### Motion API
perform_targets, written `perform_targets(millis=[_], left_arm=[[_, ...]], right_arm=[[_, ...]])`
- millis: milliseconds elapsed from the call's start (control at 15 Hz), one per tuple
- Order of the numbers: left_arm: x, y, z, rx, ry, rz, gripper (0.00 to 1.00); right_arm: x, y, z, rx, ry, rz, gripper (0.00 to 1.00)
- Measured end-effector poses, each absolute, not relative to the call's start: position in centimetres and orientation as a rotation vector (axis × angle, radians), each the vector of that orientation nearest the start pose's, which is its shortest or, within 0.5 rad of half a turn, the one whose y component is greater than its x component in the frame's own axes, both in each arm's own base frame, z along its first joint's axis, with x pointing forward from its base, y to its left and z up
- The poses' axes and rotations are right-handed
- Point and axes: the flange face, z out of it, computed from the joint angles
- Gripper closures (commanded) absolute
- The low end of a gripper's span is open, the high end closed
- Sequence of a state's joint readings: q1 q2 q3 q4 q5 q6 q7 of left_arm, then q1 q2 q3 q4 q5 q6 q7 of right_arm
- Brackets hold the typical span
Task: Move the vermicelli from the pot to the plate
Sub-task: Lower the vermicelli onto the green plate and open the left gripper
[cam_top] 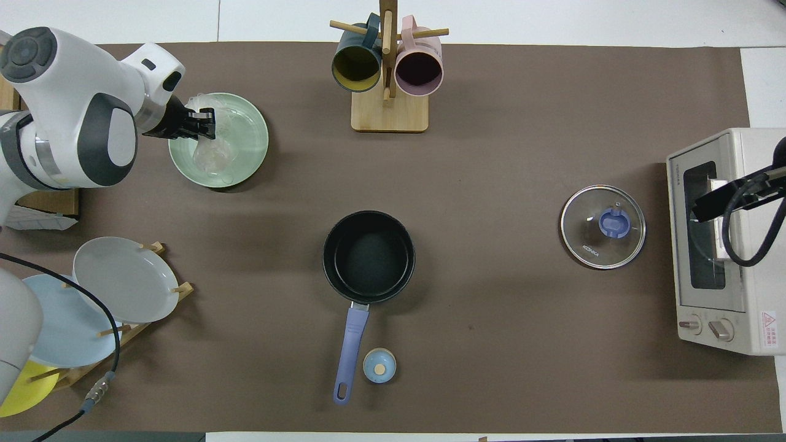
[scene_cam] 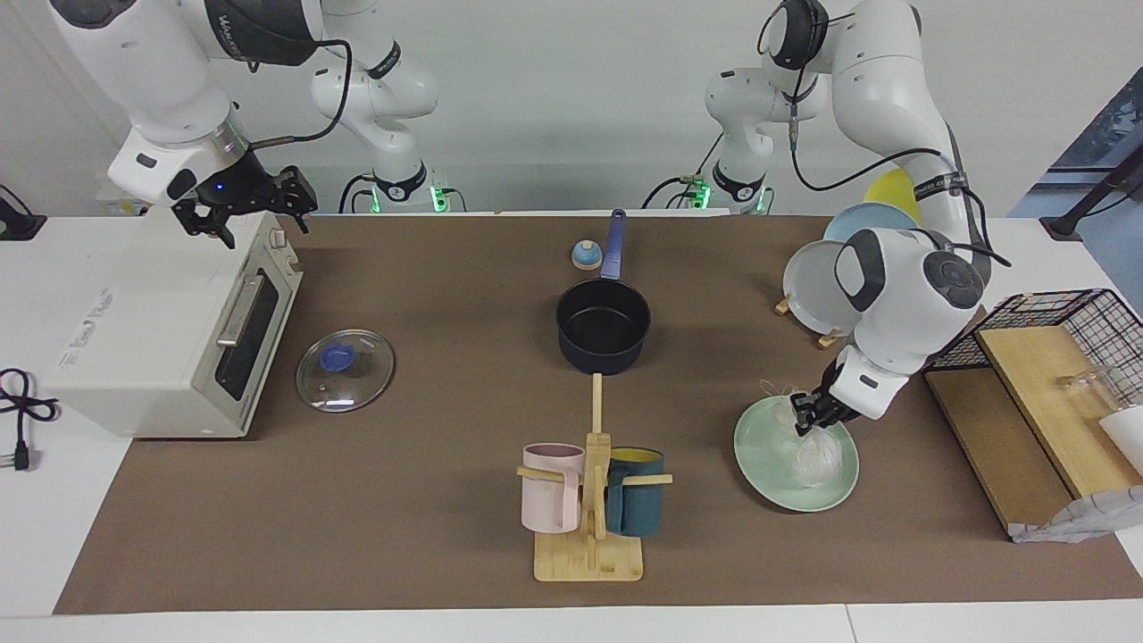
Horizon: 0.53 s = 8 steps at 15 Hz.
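Bystanders on my surface

A toaster oven (scene_cam: 170, 330), a glass lid (scene_cam: 345, 371), a mug tree (scene_cam: 592, 500) with pink and teal mugs, a plate rack (cam_top: 92, 307), a wire basket (scene_cam: 1054, 330).

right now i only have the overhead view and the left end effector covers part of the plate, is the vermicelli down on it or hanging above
Observer: In the facing view the vermicelli hangs from the left end effector, and its lower end rests on the plate.
Operator: is the end effector itself touching the plate
Observer: It looks clear of it. It is held above the part of the plate nearer the robots, and only the strands reach down.
Operator: and the right one, i just see a bit of arm
Observer: The right end effector waits over the top of the toaster oven and holds nothing.
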State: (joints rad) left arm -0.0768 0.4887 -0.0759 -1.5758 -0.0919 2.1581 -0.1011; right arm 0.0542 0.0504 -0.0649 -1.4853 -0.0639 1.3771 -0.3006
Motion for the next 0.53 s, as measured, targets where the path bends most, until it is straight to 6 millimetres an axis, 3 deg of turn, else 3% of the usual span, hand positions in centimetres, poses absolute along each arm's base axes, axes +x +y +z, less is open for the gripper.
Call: perform_targets(millis=[133, 267, 533], left_arm=[[68.9, -10.2, 35.3, -3.262, 0.016, -0.149, 1.0], [68.8, -10.0, 35.0, -3.26, 0.024, -0.154, 0.0], [68.8, -10.0, 36.2, -3.26, 0.035, -0.174, 0.0]], right_arm=[[54.6, -1.3, 62.1, -3.143, -0.426, 0.268, 0.0], [54.4, -1.1, 62.3, -3.15, -0.389, 0.267, 0.0], [54.1, -1.0, 62.3, -3.151, -0.371, 0.274, 0.0]])
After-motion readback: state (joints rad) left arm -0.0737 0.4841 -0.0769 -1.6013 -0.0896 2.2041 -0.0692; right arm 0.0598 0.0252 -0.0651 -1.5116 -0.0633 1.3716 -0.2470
